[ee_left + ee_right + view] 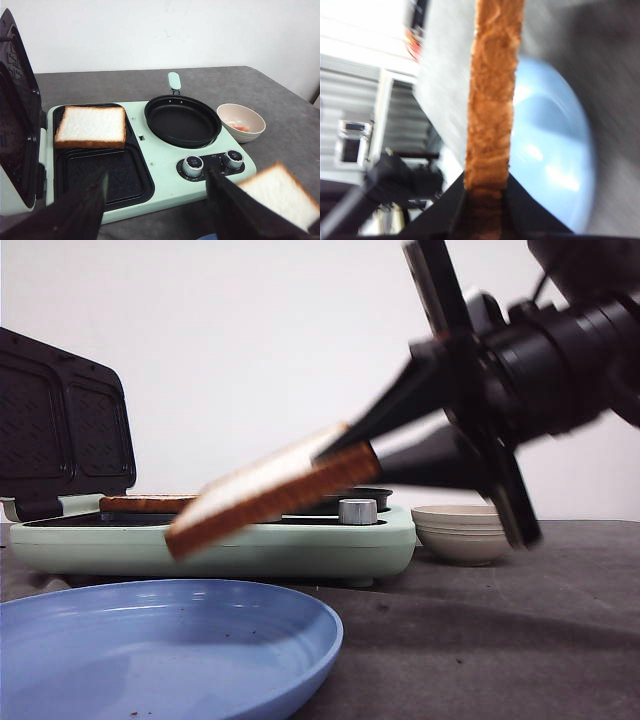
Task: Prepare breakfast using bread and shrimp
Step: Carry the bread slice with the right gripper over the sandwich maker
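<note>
We see the right gripper [350, 453] pinching a square slice [262, 498] by one brown, rough crust, its soft white crumb tilted above the smooth blue plate [250, 640]. A second slice [91, 126] lies in the ribbed grill tray [120, 180]. The left gripper [155, 200] hangs spread, holding nothing.
</note>
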`<state>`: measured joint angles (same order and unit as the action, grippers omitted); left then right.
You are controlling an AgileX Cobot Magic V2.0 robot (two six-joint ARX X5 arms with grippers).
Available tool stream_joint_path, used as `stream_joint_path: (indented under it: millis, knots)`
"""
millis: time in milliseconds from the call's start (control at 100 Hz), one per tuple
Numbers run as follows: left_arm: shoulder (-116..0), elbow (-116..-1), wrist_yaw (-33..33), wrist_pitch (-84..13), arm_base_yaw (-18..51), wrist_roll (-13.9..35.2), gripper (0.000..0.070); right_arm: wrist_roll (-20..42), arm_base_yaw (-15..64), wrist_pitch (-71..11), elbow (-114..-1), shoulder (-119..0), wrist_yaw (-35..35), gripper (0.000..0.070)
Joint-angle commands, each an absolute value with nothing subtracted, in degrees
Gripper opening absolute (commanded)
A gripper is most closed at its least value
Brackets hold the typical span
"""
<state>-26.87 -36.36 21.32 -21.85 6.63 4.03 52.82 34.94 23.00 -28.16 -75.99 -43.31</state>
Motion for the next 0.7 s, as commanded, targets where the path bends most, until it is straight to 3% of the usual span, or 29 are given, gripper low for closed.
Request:
stream_joint_path:
  millis: [0, 300, 690]
  knots:
    - [-26.87, -36.58, 20.88, -21.37, 6.66, 3.70, 0.0313, 54.28, 35.51, 24.14, -30.96, -76.73, -43.03, 0.0004]
    - [-26.87, -36.58, 19.05, -21.02, 6.66, 3.70, 0.0313, 50.13, 35.51, 18.37, -46.13, -81.49, -41.80, 0.0004]
    - [-26.87, -36.58, 17.26, -21.02, 6.66, 3.70, 0.0313, 48.82, 36.56, 16.21, -69.25, -101.78, -42.72, 0.0004]
